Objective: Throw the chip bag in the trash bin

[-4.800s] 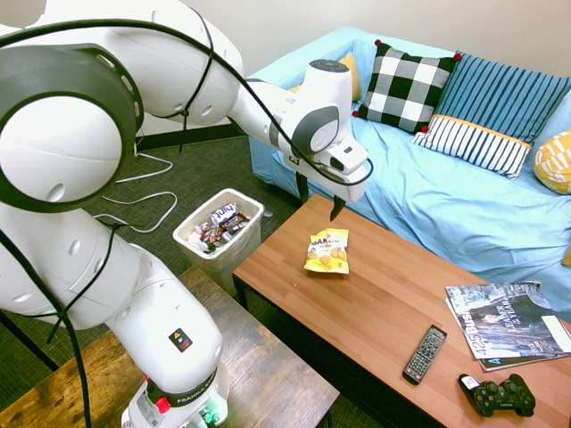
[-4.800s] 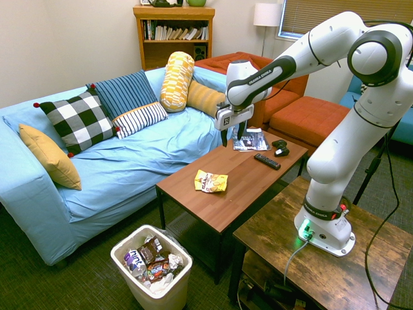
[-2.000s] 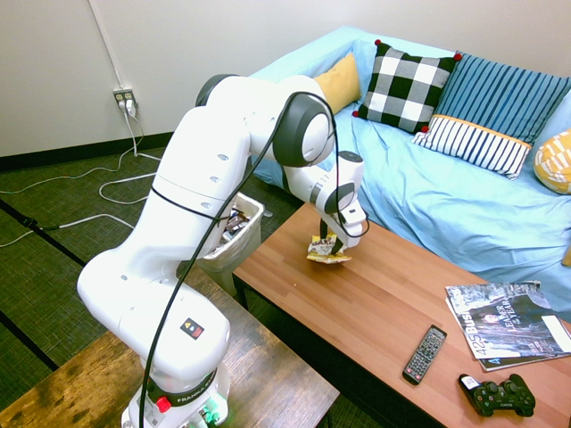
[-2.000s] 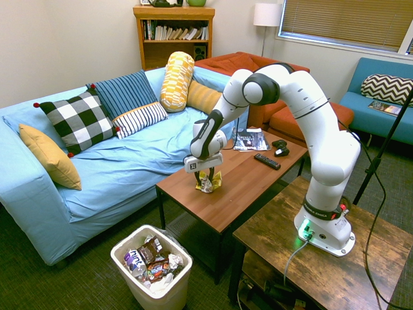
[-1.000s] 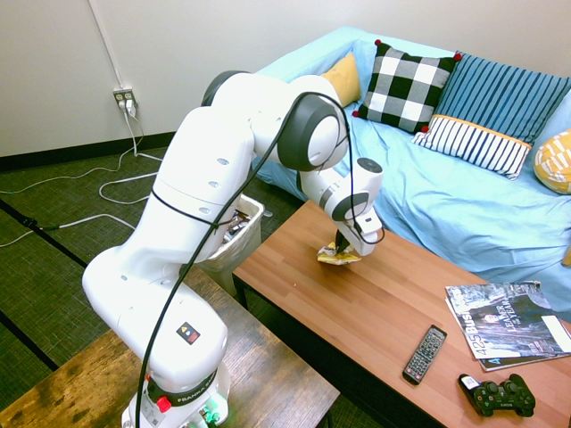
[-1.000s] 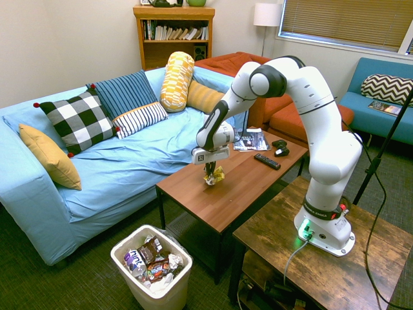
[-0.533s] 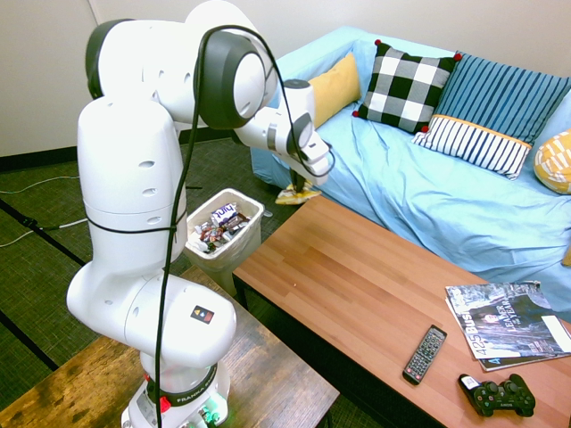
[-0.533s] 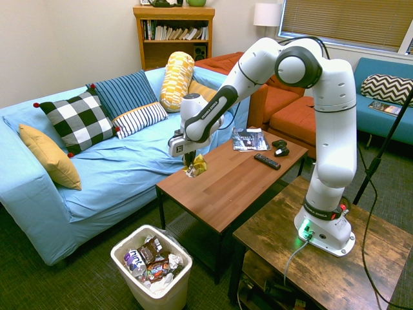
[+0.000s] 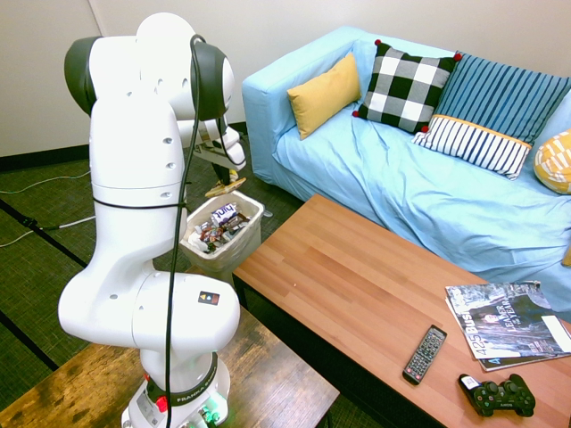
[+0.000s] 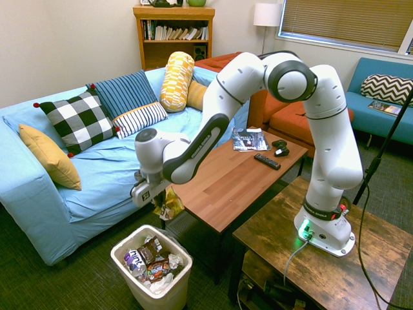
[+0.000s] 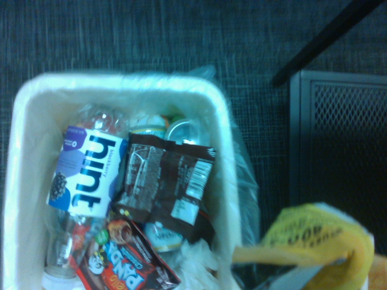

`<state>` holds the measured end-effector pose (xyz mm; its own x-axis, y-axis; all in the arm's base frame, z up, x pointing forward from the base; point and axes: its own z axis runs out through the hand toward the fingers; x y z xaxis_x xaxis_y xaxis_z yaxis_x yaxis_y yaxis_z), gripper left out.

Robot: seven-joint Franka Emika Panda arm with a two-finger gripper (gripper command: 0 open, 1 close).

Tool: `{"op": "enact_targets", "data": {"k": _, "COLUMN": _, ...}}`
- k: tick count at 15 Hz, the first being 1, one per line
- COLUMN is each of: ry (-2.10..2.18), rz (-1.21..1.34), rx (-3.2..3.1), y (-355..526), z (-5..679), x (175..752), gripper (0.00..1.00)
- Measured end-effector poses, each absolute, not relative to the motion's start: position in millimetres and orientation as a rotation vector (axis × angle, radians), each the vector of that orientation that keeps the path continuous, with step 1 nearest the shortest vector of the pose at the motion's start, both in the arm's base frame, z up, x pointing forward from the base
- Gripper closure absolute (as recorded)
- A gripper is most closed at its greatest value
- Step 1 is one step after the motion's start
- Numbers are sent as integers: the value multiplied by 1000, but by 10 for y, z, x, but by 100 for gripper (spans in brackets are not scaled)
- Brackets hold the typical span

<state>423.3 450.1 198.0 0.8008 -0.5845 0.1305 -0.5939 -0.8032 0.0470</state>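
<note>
The sofa (image 10: pixel 77 174) and the bench (image 10: pixel 226 181) flank the trash bin (image 10: pixel 126 274), which is crowded with wrappers but open-topped. The tool (image 10: pixel 162 201) is clamped on the chip bag (image 10: pixel 171 206), which hangs above the bin's 2 o'clock rim. The bag looks light, crinkly and slippery, and seems best pinched at its top edge.

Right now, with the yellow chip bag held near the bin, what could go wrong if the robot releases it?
The crinkly yellow chip bag, pinched in the shut end effector, hangs near the edge of the whitish plastic trash bin, not over its middle; in the wrist view it shows beside the rim, so it might fall onto the floor. The bin already holds many wrappers, so the light bag may perhaps slide off the pile.
</note>
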Motion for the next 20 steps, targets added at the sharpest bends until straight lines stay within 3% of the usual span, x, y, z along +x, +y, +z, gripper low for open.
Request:
{"op": "enact_targets", "data": {"k": 2, "ry": -851, "rz": 123, "rx": 2868, "y": 4733, "z": 1468, "x": 4036, "gripper": 100}}
{"op": "enact_targets", "data": {"k": 3, "ry": -821, "rz": 103, "rx": 2856, "y": 4803, "z": 1283, "x": 3995, "gripper": 0}}
{"op": "enact_targets", "data": {"k": 20, "ry": -840, "rz": 82, "rx": 2858, "y": 4856, "z": 1317, "x": 4443, "gripper": 0}}
